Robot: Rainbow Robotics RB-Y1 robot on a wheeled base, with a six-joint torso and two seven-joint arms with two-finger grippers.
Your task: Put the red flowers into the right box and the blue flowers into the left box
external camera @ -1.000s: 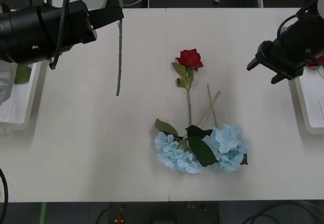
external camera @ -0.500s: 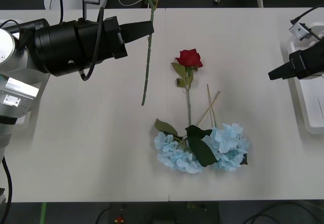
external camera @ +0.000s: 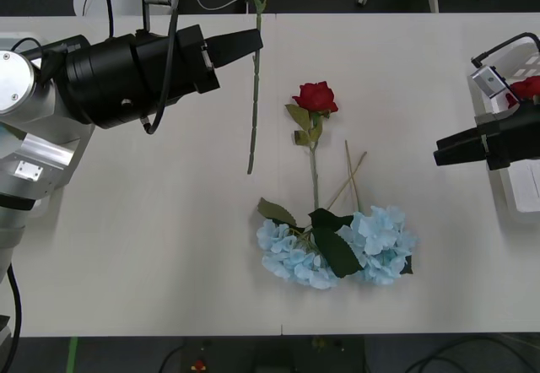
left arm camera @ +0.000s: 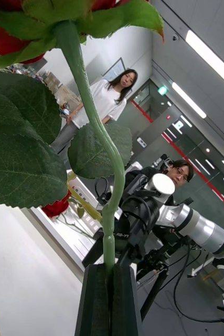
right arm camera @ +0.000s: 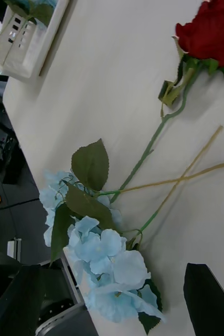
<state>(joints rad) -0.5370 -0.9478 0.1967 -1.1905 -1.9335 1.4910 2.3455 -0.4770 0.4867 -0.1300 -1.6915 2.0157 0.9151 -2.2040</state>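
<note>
On table (external camera: 152, 246) — one rose (external camera: 315, 97), two hydrangeas (external camera: 336, 246)

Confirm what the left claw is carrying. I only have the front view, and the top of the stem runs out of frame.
Observer: A red rose. The left wrist view shows its red bloom above the leaves, with the stem clamped in the shut left claw.
Operator: Is the right claw free?
Observer: Yes. In the right wrist view the right claw is open and holds nothing.
Operator: Anything in the left box? The arm hides it from me.
Observer: The right wrist view shows the left box at the far end of the table, with a blue flower and green leaves in it.
</note>
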